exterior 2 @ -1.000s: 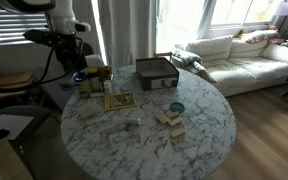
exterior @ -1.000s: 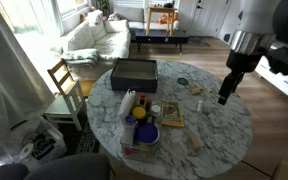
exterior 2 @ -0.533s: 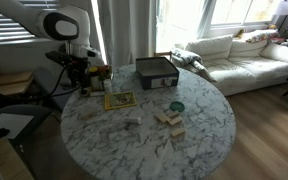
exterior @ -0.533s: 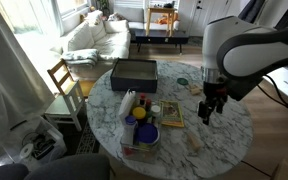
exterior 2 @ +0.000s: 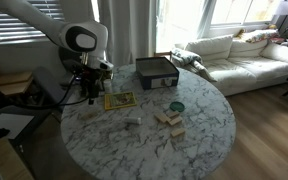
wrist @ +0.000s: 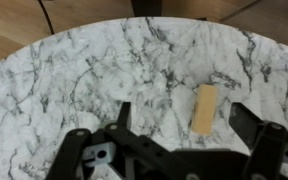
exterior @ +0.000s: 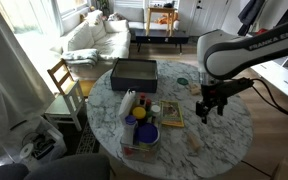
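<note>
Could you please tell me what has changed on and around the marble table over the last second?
The gripper swung further in over the marble table, leftward and slightly lower in an exterior view, and now hangs open above a wooden block. It took hold of nothing and let nothing go. The dark box, green lid, booklet and containers stayed put.

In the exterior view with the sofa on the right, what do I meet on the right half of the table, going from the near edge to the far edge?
wooden blocks → green disc → dark box
</note>
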